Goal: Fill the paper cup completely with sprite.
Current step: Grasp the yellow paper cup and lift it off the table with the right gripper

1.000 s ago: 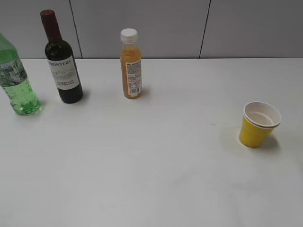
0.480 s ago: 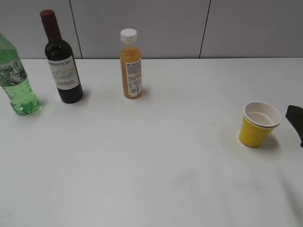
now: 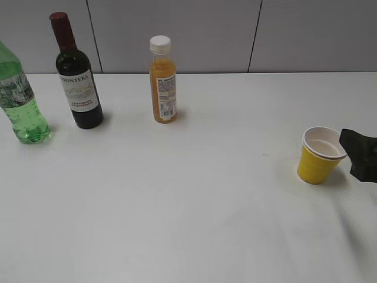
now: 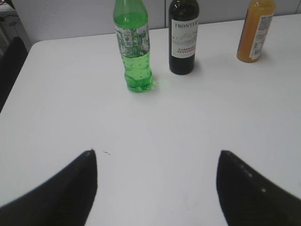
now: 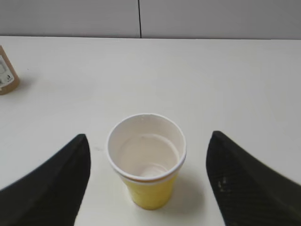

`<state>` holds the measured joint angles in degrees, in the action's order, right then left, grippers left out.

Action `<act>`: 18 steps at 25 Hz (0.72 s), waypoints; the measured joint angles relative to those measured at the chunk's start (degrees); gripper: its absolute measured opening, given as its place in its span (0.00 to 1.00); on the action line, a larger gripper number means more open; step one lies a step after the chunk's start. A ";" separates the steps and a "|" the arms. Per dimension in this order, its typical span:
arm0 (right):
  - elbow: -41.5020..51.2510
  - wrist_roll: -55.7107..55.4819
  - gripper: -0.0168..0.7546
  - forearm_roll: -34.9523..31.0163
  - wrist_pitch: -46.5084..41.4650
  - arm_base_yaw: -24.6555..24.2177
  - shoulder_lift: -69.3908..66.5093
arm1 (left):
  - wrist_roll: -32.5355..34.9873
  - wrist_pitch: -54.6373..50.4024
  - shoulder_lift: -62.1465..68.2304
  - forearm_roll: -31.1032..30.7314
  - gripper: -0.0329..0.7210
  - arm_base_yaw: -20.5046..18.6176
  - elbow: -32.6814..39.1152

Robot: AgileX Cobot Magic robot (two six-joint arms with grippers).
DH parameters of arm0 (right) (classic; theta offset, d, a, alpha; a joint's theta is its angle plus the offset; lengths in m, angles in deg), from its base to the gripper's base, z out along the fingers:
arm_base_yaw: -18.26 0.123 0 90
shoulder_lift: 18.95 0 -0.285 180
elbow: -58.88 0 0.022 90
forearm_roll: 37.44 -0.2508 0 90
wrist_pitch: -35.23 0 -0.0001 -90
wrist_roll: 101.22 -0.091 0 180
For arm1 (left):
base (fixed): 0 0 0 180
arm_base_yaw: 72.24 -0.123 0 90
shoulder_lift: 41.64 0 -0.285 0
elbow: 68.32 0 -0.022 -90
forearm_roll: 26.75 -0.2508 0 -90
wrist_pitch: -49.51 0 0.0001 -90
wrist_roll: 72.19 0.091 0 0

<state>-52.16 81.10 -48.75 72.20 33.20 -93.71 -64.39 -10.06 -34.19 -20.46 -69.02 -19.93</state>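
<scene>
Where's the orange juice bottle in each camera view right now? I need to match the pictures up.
Exterior view: orange juice bottle stands upright at the back, left of centre, right of the wine bottle.
Left wrist view: top right corner, cap cut off.
Right wrist view: only a sliver at the left edge.
Shared landmark: the white table, running up to the grey back wall in all three.

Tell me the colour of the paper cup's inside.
White inside, yellow outside; the paper cup shows this best in the right wrist view.
</scene>
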 joint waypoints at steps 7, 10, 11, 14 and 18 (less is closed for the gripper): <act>2.21 -6.80 0.79 7.76 13.13 0.00 -7.25 | 0.00 0.00 0.00 0.00 0.85 0.00 0.00; 6.21 -7.28 0.79 7.81 22.76 0.00 -11.25 | 0.00 0.00 0.00 0.00 0.85 0.00 0.00; 7.51 -7.34 0.79 7.81 26.44 0.00 -13.37 | 0.00 0.00 0.00 0.00 0.85 0.00 0.00; 8.29 -7.41 0.79 7.12 30.90 0.00 -19.76 | 0.00 0.00 0.00 0.00 0.85 0.00 0.00; 8.41 -7.41 0.83 8.72 31.71 0.00 -27.74 | 0.00 0.00 0.00 0.00 0.85 0.00 0.00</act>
<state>-43.75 73.69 -40.03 103.91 33.20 -121.45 -64.39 -10.06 -34.19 -20.46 -69.02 -19.93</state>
